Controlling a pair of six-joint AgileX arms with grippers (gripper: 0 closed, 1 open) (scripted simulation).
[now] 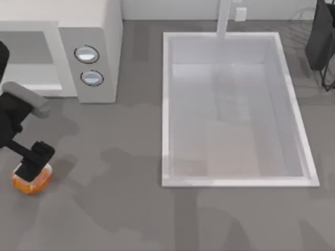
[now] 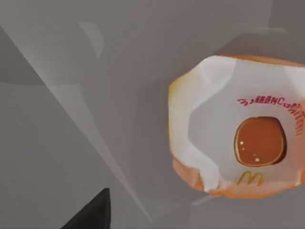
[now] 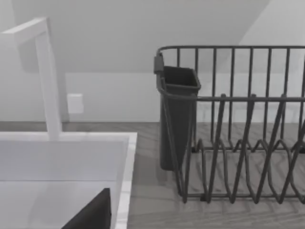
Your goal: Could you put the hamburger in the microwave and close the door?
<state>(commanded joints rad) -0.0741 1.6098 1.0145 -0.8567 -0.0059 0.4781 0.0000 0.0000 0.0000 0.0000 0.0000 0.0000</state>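
Round orange-brown hamburger [image 1: 32, 180] in glossy pale wrapper, near the grey counter's [image 1: 131, 209] front left corner, under the left gripper [image 1: 32, 163], finger state indiscernible; boxy white microwave [image 1: 99, 47] back left.

A grey worktop [image 1: 131, 209] carried a white rectangular sink basin [image 1: 165, 104] with a white faucet [image 1: 224, 18] at its far edge. A dark wire dish rack [image 3: 238, 143] with a cutlery cup [image 3: 177, 114] stood at the right edge, against a pale wall [image 3: 143, 33].

Orange-brown hamburger [image 2: 238, 129], whitish wrapper, red lettering; white microwave [image 1: 89, 31], silver dials; dark grey rack [image 3: 238, 124]
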